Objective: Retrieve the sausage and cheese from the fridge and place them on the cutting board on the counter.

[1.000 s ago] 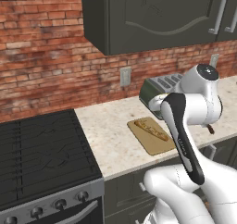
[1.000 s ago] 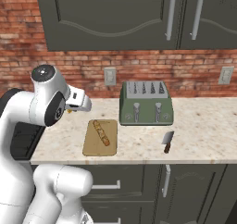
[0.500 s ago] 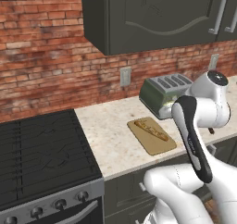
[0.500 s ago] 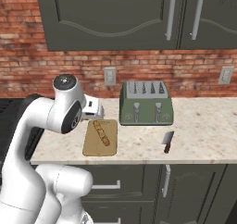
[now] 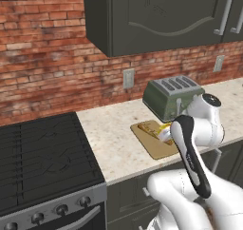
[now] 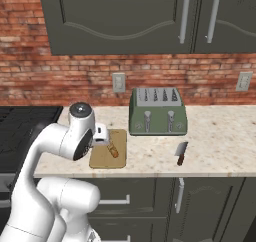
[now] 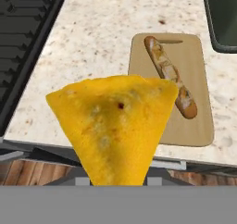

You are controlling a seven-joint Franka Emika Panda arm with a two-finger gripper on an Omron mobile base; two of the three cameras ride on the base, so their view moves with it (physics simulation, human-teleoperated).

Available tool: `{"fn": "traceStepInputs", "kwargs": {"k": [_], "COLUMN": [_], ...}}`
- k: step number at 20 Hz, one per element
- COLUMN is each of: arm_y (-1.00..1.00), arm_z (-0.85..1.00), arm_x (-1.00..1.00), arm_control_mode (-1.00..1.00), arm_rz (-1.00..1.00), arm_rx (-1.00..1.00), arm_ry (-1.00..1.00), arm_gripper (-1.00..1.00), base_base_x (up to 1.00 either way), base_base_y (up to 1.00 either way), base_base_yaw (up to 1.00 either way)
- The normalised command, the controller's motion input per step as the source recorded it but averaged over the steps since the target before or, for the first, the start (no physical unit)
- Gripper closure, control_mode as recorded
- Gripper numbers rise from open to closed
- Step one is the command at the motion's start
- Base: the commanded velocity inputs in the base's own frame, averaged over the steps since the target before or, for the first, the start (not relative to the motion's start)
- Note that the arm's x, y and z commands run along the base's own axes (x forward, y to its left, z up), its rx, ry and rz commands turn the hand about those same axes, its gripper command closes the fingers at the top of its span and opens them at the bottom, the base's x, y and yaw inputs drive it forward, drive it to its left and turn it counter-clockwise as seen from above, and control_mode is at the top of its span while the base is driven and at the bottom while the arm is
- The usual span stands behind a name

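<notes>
The counter (image 6: 220, 136) looks like beige speckled stone, smooth with a dull sheen. The board (image 7: 194, 65) is light-brown wood, matt and even, with little grain showing. The sausage (image 7: 170, 75) on it has a mottled orange-tan skin with pale patches, faintly glossy. The cheese (image 7: 113, 126) is bright yellow, its face pitted and blotchy, matt. The toaster (image 6: 157, 111) has a green painted shell with a soft satin finish and pale metal-looking levers. The wall (image 5: 42, 62) is rough red brick with grey mortar. The cabinets (image 6: 120, 16) are dark grey, smooth and matt, with brushed silver handles. The stove (image 5: 38, 153) is matt black with silvery trim.
</notes>
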Motion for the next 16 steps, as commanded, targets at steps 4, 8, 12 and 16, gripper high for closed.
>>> {"fn": "traceStepInputs", "kwargs": {"k": [4, 8, 12, 16], "arm_y": [0.41, 0.12, -0.01, -0.03], "arm_z": [-0.53, -0.57, -0.44, -0.21], "arm_x": [0.39, 0.34, 0.41, 0.13], "arm_control_mode": [-1.00, -1.00, -1.00, -1.00], "arm_rz": [0.06, 0.06, 0.10, 0.12], "arm_rx": [-0.01, 0.00, 0.00, 0.00], "arm_ry": [0.05, 0.06, 0.03, 0.02], "arm_gripper": [1.00, 1.00, 1.00, 1.00], "base_base_x": [0.00, 0.00, 0.00, 0.00], "base_base_y": [0.00, 0.00, 0.00, 0.00], "base_base_yaw": [0.00, 0.00, 0.00, 0.00]}}
